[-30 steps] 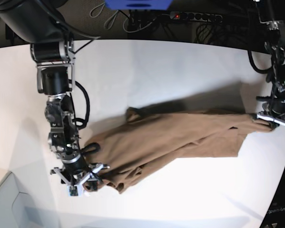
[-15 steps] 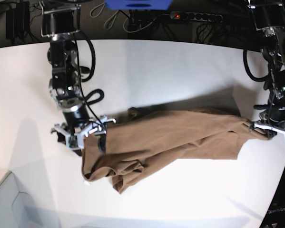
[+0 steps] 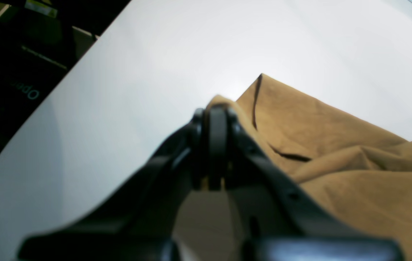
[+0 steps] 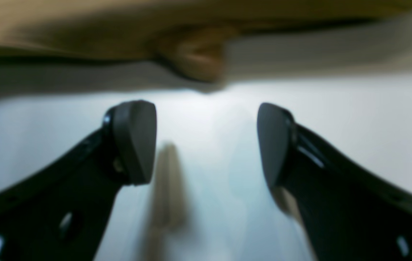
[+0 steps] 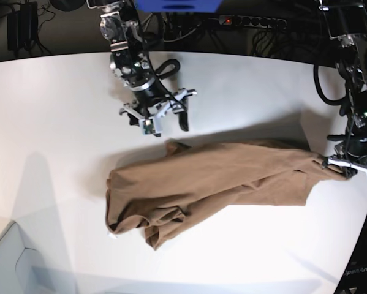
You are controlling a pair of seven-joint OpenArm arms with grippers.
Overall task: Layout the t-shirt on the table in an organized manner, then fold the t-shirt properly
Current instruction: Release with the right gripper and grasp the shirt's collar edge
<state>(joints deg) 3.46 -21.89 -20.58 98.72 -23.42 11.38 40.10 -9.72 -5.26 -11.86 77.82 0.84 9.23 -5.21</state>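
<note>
**Shirt pinched at one end, free at the other**

While your left gripper (image 5: 348, 166) grips the right-hand tip of the t-shirt (image 5: 214, 177), your right gripper (image 5: 160, 113) hangs over bare table (image 5: 48, 110) just beyond the shirt's far edge, holding nothing. In the base view you see the tan shirt stretched as a long, rumpled band across the middle of the white tabletop, running from a bunched, folded-over lump at the near left to a narrow point at the right edge. That point disappears between the left gripper's closed fingers, right beside the table's curved rim.

In the left wrist view you can see the black fingers (image 3: 217, 145) pressed together with a fold of the t-shirt (image 3: 336, 152) rising around them, and the rest of the cloth spreading away to the right over the table (image 3: 137, 72).

In the right wrist view your right gripper (image 4: 206, 141) shows its two pads spread wide, with only white table (image 4: 206, 203) between them. The picture is blurred, yet you can make out the t-shirt (image 4: 82, 25) lying across the top of the frame, apart from both pads, with a small rounded bump of cloth jutting toward the gripper.

At the near left corner a pale grey box corner (image 5: 11, 260) juts into view, well apart from the shirt.
</note>
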